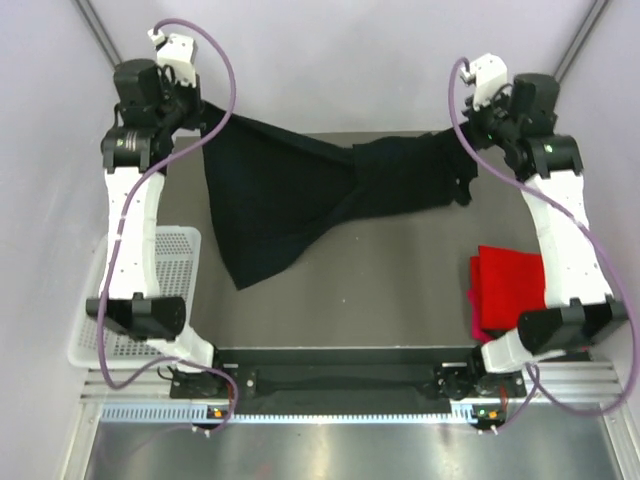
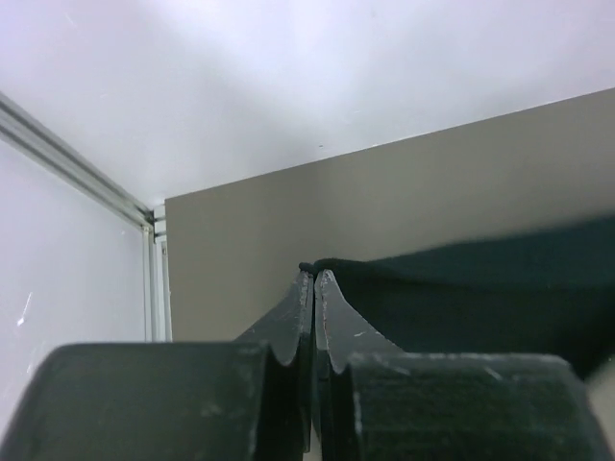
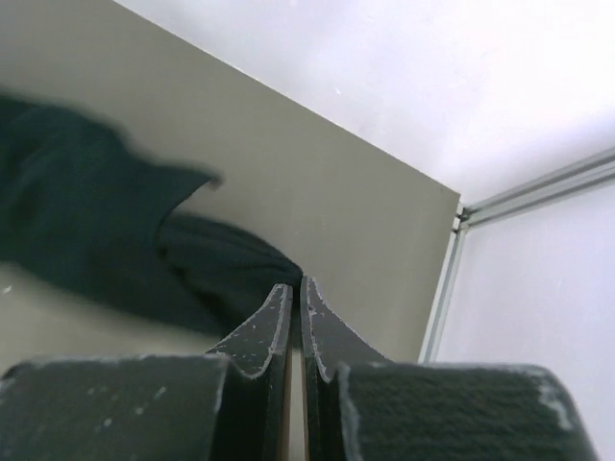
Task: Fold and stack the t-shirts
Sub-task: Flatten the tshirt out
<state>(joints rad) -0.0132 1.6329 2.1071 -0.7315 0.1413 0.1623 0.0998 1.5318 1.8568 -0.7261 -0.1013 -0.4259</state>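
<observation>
The large black t-shirt (image 1: pixel 290 195) hangs stretched between both arms above the far part of the grey table (image 1: pixel 380 290). My left gripper (image 1: pixel 196 108) is shut on its left edge; the left wrist view shows the black cloth (image 2: pixel 461 288) pinched at the closed fingertips (image 2: pixel 315 277). My right gripper (image 1: pixel 470 150) is shut on its right edge; the right wrist view shows the cloth (image 3: pixel 96 221) running from the closed tips (image 3: pixel 294 285). Its lower corner droops to the table. A folded red t-shirt (image 1: pixel 508 285) lies on a magenta one (image 1: pixel 472 310) at the right. The light-blue mark is hidden.
A white plastic mesh basket (image 1: pixel 160 290) stands on the table at its left edge beside the left arm. White walls with metal frame posts (image 2: pixel 67 158) close in the far side. The arm bases sit along the near rail (image 1: pixel 330 380).
</observation>
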